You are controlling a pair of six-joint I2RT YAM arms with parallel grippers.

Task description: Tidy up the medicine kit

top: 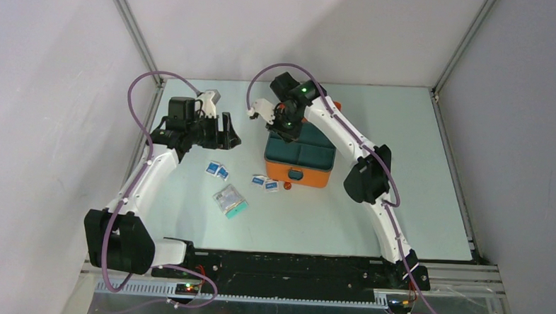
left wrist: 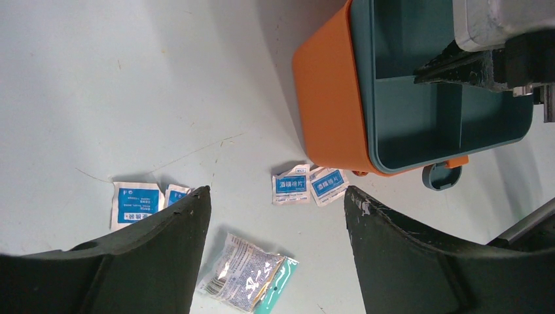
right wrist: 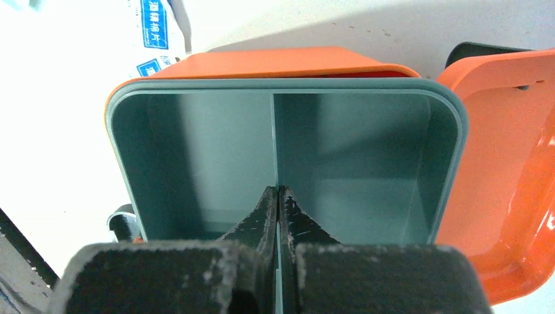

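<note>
From above, the kit [top: 297,173] sits mid-table [top: 416,170], lid open, right gripper [top: 288,129] over its tray [top: 311,155]. Left gripper [top: 223,137] hovers well left. Left wrist: jaws apart over packets [left wrist: 307,185] (kit beyond them). Right wrist: jaws together, straddling the tray's divider [right wrist: 273,140].
</note>
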